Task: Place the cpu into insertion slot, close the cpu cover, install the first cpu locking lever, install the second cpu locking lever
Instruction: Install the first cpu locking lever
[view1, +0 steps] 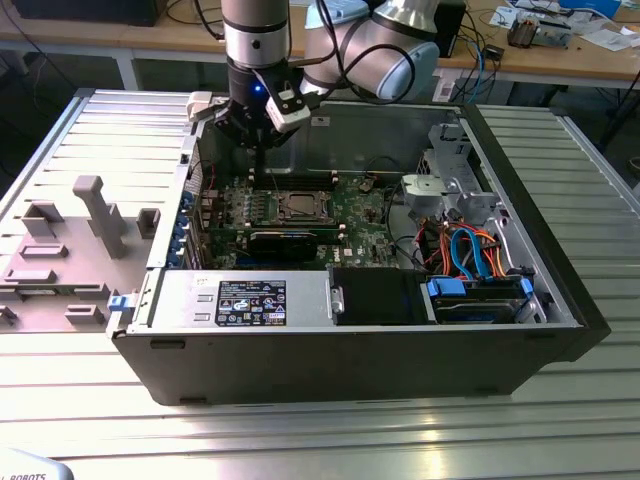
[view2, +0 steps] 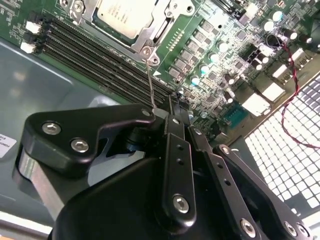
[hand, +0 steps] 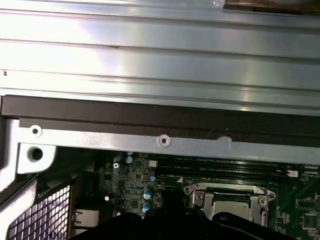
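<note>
One silvery-tan square cpu (view2: 121, 16) lies in the one metal-rimmed insertion slot (view1: 299, 206) on the green circuit board (view1: 360, 215), under the thin silvery cpu cover (view2: 150, 27) frame. One thin wire locking lever (view2: 149, 82) rises to the black gripper (view2: 172, 106), fingers together pinching its end; the arm points straight down.

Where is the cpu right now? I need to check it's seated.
The cpu lies in the insertion slot on the green board, mid-case in the exterior view, beside the long black memory slots.
</note>
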